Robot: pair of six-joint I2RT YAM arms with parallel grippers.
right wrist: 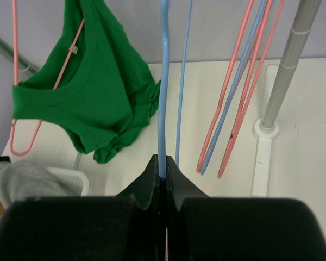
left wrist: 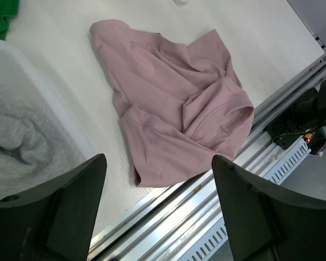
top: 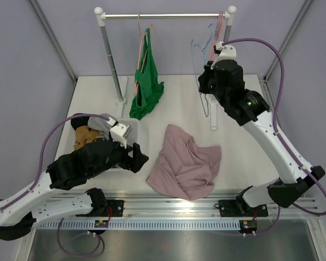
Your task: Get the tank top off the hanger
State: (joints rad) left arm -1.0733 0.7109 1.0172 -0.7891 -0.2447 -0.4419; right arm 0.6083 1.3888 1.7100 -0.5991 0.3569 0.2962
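Tank top point(top: 185, 163), the mauve one, lies crumpled on the counter point(top: 92, 98) near the front edge, between the two arm bases and just right of the bin point(top: 135, 129). It is on no hanger.

Left jaws stand wide apart above the near-left edge of the heap. The left wrist view shows cloth beyond the fingers point(left wrist: 70, 212), with nothing pinched and nothing touched. Right jaws are pressed together on the wire of a bare blue hanger point(right wrist: 163, 81), up by the right end of the rail point(top: 163, 16) and beside a bunch of spare hangers point(right wrist: 236, 103). Whether its hook sits on the rail I cannot tell.

By my reading, the stripping step is finished for this garment: the top is down and the hanger is empty. The next move calls for the right arm to seat the hook on the rail and part its jaws gently, so the wire does not swing. The left arm should rise straight up, so that no finger drags the cloth.

A green top point(top: 146, 89) hangs on a pink hanger point(right wrist: 22, 141) further left. If it is also wanted, one arm should steady that hanger while the other slips a strap off its shoulder.
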